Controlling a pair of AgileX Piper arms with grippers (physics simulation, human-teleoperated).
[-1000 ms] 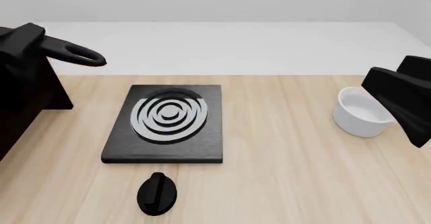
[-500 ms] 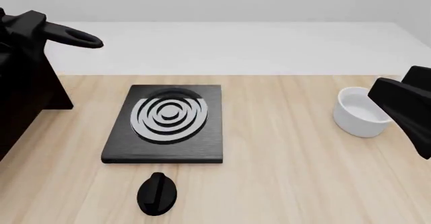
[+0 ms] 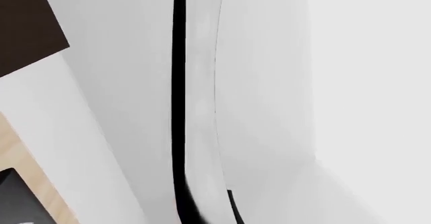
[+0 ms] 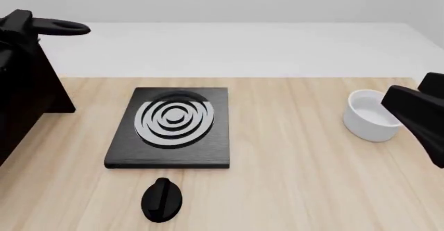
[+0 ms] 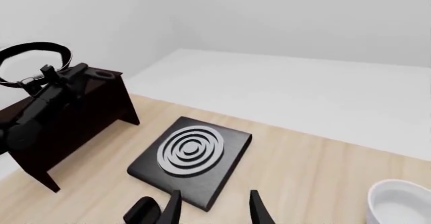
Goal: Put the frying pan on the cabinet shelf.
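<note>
The frying pan point(image 5: 32, 65) is held tilted in the air over the top of the dark cabinet point(image 5: 74, 118). Its black handle point(image 4: 64, 28) sticks out to the right, level, with the hole at its end. My left gripper point(image 5: 62, 78) is shut on the handle near the pan's body. In the left wrist view the pan's black rim point(image 3: 178, 108) runs down the middle of the picture, edge-on, and a corner of the cabinet point(image 3: 27, 27) shows behind it. The cabinet shelf itself is hidden. My right gripper point(image 5: 215, 196) hangs open and empty over the table's right side, far from the pan.
A black square hob point(image 4: 170, 127) with grey rings lies mid-table, with a black knob point(image 4: 161, 200) in front of it. A white bowl point(image 4: 371, 116) stands at the right, next to my right arm point(image 4: 419, 124). The cabinet point(image 4: 28, 101) fills the left edge.
The left gripper has lifted the pan up and to the left; its handle rose and levelled out. The right arm has drawn a little down and to the right.
</note>
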